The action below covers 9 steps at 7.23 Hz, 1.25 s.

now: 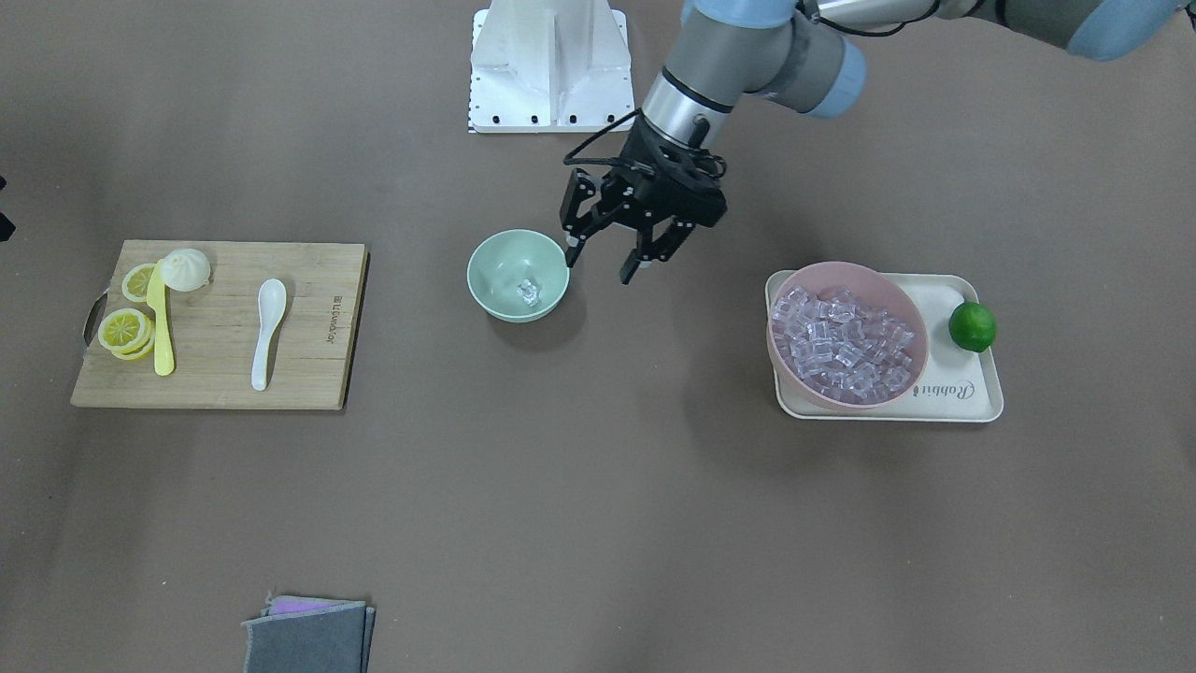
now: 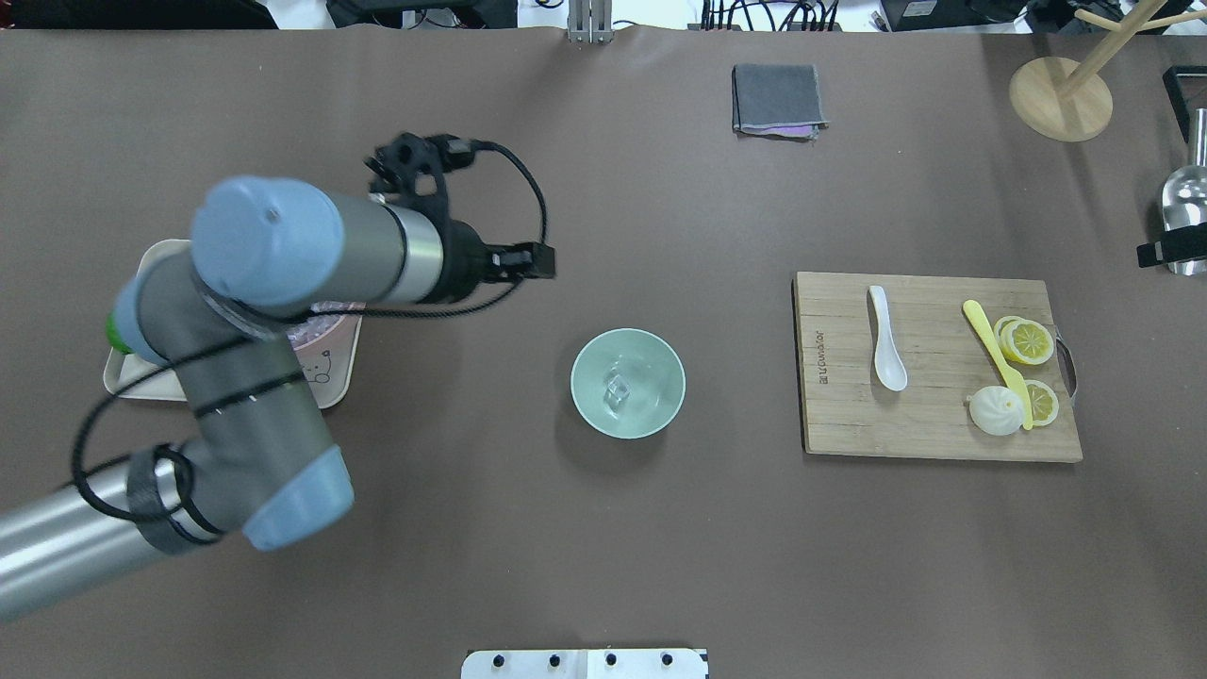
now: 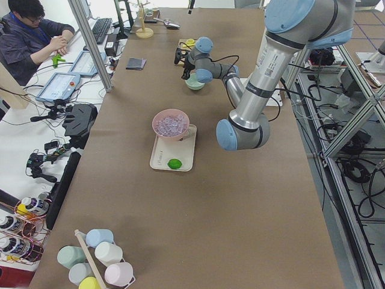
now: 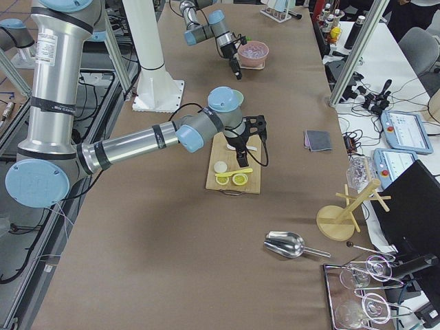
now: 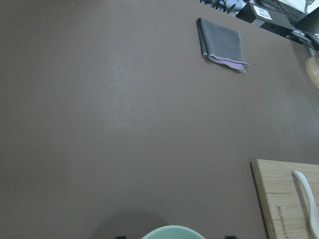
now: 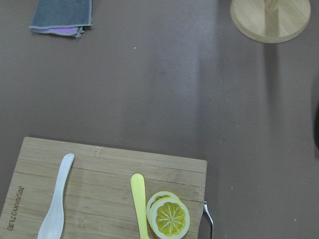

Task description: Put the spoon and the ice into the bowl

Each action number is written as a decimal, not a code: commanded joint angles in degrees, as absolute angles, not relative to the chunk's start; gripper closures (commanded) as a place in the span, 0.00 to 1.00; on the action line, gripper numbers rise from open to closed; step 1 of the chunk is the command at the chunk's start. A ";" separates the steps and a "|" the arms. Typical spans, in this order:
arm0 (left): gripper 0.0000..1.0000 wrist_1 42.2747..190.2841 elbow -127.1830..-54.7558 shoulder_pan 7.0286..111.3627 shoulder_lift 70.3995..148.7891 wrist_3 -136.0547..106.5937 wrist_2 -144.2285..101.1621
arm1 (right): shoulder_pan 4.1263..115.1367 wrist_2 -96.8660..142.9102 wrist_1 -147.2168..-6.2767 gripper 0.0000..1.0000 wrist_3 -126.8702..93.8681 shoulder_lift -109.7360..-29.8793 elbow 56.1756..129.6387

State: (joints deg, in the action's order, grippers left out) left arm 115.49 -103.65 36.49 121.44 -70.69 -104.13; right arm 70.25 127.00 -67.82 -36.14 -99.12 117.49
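The pale mint-green bowl (image 1: 500, 266) (image 2: 651, 368) stands mid-table with a clear ice cube (image 1: 530, 292) (image 2: 618, 389) in it. Many more ice cubes (image 1: 846, 341) fill the pink bowl. My left gripper (image 1: 600, 269) is open and empty, beside the mint bowl's rim on the pink bowl's side. The white spoon (image 1: 268, 327) (image 2: 886, 339) (image 6: 55, 204) lies on the wooden cutting board (image 1: 308, 365). My right gripper (image 4: 244, 148) shows whole only in the exterior right view, over the board. It is open.
The pink bowl sits on a cream tray (image 1: 972, 397) with a lime (image 1: 972, 326). A yellow knife (image 1: 161, 327), lemon slices (image 1: 126, 332) and a white bun (image 1: 184, 269) share the board. A grey cloth (image 1: 308, 636), wooden stand (image 2: 1061, 99) and metal scoop (image 2: 1183, 203) lie farther off.
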 commanded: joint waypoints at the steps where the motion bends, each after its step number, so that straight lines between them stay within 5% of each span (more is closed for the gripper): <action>1: 0.28 105.61 -106.34 51.26 115.96 -53.97 -120.87 | 66.56 123.86 -67.85 0.00 -40.49 -96.78 117.51; 5: 0.27 102.04 -103.13 76.58 97.68 -10.21 -130.96 | 49.34 106.65 -67.85 0.00 -56.13 -87.92 112.44; 7: 0.28 101.87 -95.04 84.43 97.47 2.85 -131.22 | 44.14 101.09 -67.76 0.00 -58.09 -82.46 106.29; 9: 0.26 101.95 -94.66 85.25 96.95 4.13 -131.31 | 41.15 97.75 -67.33 0.02 -59.15 -81.74 105.38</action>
State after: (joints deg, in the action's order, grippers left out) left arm 101.93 -95.38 84.25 97.28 2.58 -131.24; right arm 43.17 99.98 -67.67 -58.38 -82.52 106.25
